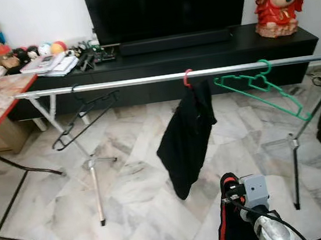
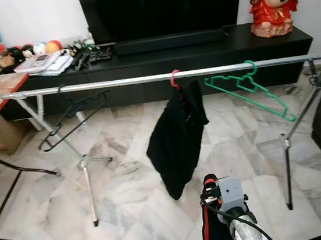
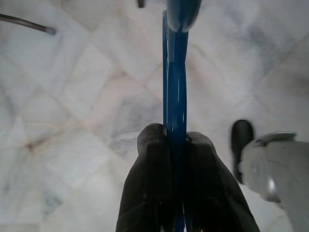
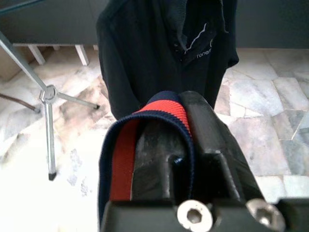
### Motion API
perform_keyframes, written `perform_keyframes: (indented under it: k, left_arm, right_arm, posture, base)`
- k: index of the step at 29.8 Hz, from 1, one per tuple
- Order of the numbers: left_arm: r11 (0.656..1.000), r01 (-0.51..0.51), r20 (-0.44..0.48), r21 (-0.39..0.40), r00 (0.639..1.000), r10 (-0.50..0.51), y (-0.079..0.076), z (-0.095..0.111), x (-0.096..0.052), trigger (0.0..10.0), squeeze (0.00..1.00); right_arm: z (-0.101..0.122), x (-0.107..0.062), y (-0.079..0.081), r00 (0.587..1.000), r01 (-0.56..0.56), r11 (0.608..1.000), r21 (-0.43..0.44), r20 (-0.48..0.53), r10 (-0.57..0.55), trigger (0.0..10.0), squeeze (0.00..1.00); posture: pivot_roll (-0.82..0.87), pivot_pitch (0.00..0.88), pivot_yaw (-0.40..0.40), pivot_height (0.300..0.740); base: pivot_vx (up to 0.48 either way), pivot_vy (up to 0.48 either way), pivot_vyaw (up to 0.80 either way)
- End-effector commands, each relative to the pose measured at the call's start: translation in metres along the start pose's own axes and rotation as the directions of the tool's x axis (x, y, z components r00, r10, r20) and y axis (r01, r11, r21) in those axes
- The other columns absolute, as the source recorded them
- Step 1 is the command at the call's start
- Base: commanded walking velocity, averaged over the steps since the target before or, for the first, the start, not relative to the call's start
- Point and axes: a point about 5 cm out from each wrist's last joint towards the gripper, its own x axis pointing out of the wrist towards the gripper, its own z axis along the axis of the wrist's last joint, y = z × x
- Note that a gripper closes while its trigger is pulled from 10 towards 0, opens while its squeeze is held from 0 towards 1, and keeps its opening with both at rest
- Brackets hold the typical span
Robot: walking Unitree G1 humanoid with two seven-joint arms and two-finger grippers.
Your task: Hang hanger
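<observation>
Over marble floor (image 1: 139, 187) by TV unit (image 1: 199, 54), left hand (image 3: 176, 145) pinches blue hanger (image 3: 176, 87), right hand (image 4: 169, 121) pinches red-navy cloth (image 4: 145, 125).

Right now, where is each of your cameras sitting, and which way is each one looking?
Left eye view: on my head, looking forward and down at the clothes rail with the black shirt; my right arm shows low down.
Right eye view: beside it, same scene, slightly shifted.
Left wrist view: on my left wrist, looking down at the marble floor; my fingers pinch a blue hanger.
Right wrist view: on my right wrist, facing the black shirt; its fingers grip a red and navy garment.
Shared: the shirt shows in both eye views and the right wrist view.
</observation>
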Motion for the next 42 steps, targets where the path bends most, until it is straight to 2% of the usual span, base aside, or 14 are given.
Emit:
perform_keyframes:
  k: [1, 18, 42]
  left_arm:
    - [1.000, -0.002, -0.029, -0.008, 1.000, 0.001, 0.0005, -0.0081, -0.0016, 10.0, 0.00]
    - [1.000, 0.004, -0.034, 0.001, 0.999, -0.004, -0.0003, -0.0088, -0.0016, 10.0, 0.00]
    - [0.999, 0.031, -0.008, 0.008, 0.999, -0.031, -0.0060, -0.0011, 0.0000, 10.0, 0.00]
  right_arm:
    - [0.0008, -0.0010, -0.0015, 1.000, 0.002, 1.000, -0.007, 0.009, -0.002, 10.0, 0.00]
    - [-0.0001, -0.0014, 0.0001, 1.000, 0.001, 1.000, -0.009, 0.007, -0.001, 10.0, 0.00]
    - [0.0012, 0.0000, 0.0002, 1.000, 0.002, 1.000, -0.008, 0.011, -0.002, 10.0, 0.00]
  posture:
    - [0.03, 0.046, 0.046, 0.740]
    - [0.03, 0.047, 0.050, 0.740]
    - [0.03, 0.045, 0.050, 0.740]
  base:
    - [0.000, 0.472, 0.00]
    - [0.000, 0.426, 0.00]
    - [0.000, 0.000, 0.00]
